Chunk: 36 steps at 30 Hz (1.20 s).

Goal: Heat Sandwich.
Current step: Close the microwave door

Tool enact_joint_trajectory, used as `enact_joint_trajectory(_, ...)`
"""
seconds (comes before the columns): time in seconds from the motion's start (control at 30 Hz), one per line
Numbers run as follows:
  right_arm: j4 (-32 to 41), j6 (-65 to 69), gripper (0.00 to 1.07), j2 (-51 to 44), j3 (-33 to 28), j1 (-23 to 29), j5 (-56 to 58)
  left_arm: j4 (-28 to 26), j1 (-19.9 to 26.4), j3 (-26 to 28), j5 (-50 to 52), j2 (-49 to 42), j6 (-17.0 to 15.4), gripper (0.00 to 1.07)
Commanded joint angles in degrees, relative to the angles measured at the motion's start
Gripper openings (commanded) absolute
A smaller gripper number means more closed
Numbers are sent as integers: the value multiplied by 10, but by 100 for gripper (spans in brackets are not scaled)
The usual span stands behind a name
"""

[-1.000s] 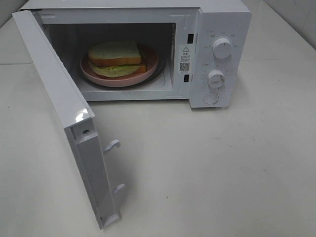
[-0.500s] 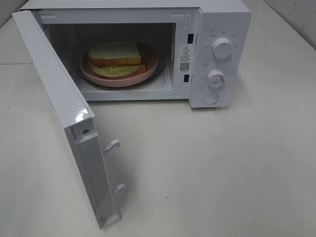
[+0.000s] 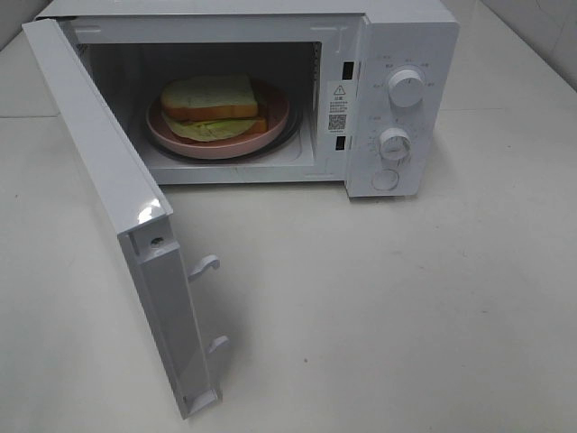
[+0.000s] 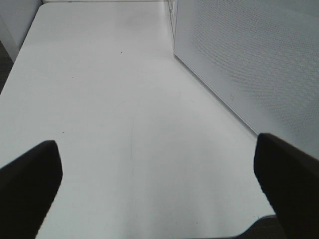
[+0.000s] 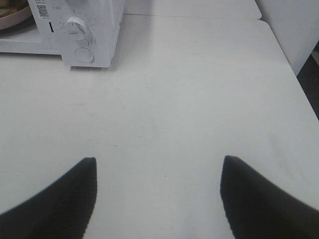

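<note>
Pale bread with green filling, the sandwich (image 3: 212, 108) lies on its pink plate (image 3: 270, 126) inside the microwave (image 3: 415, 36), well ahead of the left gripper (image 4: 157, 149) and the right gripper (image 5: 158, 162), both spread and empty. Nothing has shifted this past second (the door (image 3: 117, 198), near the left gripper, stands wide), so loading looks done; shutting it likely comes next.

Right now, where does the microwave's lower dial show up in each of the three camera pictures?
Exterior high: the lower dial is on the control panel, right of the open cavity, above the round button.
Left wrist: not in it; just the microwave door and table.
Right wrist: lower dial on the control panel, above the round button.
Shared landmark: the white table, seen in all three.
</note>
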<state>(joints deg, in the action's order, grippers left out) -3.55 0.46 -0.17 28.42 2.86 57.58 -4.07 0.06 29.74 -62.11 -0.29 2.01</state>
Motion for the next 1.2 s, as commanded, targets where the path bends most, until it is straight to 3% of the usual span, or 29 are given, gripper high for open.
enact_joint_trajectory(0.03,1,1,69,-16,-1,-2,-6,-2,-2,-1,7,-9,1,100)
enact_joint_trajectory(1.2,1,1,69,-17,-1,-2,-6,-2,-2,2,11,-2,0,100)
